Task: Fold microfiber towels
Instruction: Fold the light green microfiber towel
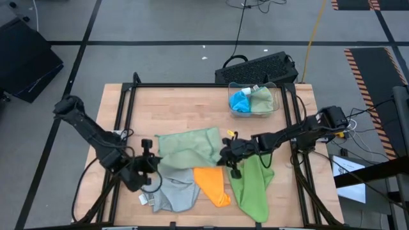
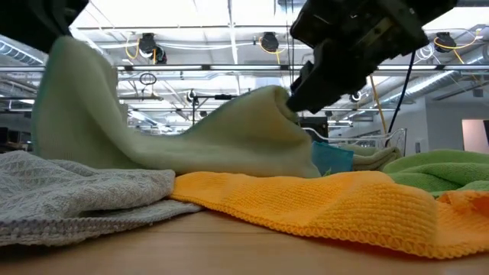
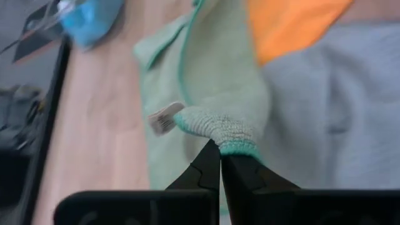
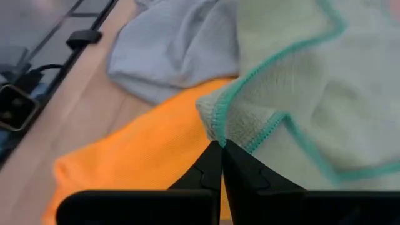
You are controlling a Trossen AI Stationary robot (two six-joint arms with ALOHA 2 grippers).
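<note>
A sage green microfiber towel (image 1: 192, 145) with a teal hem lies across the middle of the table, and both grippers are shut on it. My left gripper (image 1: 155, 160) has its near left corner. My right gripper (image 1: 225, 155) has its near right corner. In the low view the sage towel (image 2: 221, 130) sags between the two raised corners onto the other cloths. A grey towel (image 1: 172, 191), an orange towel (image 1: 214, 185) and a lime green towel (image 1: 252, 185) lie bunched along the near edge. My left gripper pinches a hemmed corner of the sage towel (image 3: 230, 140) between its two fingers, close to the white tag (image 3: 165, 119). The corner is bunched and raised off the table. My right gripper pinches another hemmed corner of the sage towel (image 4: 215, 122) between its two fingers, coming slanting down from the table's right. That corner is folded over and held up above the orange towel (image 4: 131, 159).
A clear plastic bin (image 1: 276, 105) at the back right holds a blue and a green cloth. A black frame rail (image 1: 192, 85) runs around the tabletop. Bare wood (image 1: 179, 108) shows on the far half of the table. A black case (image 1: 259, 67) lies behind the table.
</note>
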